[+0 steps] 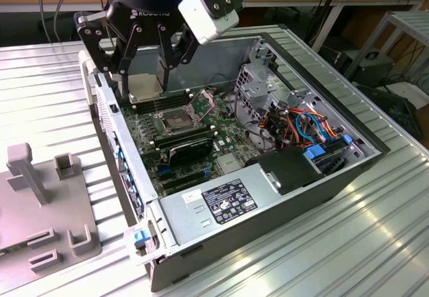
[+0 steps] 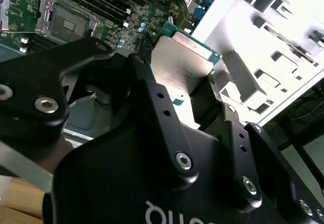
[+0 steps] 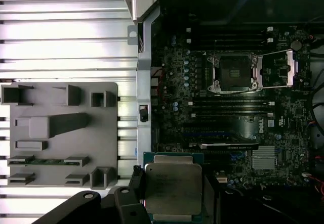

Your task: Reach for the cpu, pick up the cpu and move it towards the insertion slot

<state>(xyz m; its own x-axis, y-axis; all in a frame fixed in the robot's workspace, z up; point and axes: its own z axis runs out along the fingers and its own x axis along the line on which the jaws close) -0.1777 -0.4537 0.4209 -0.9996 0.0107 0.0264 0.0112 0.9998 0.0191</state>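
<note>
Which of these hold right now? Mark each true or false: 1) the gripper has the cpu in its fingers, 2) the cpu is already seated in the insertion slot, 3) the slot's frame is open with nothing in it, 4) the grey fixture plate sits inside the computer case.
1) True. The gripper is shut on the cpu, its silvery lid clear in both wrist views.
2) False. The cpu hangs above the motherboard, off to one side of the insertion slot.
3) True. In the first wrist view the slot has its metal frame swung open and a bare dark centre.
4) False. The grey fixture plate lies on the ribbed table outside the computer case.
</note>
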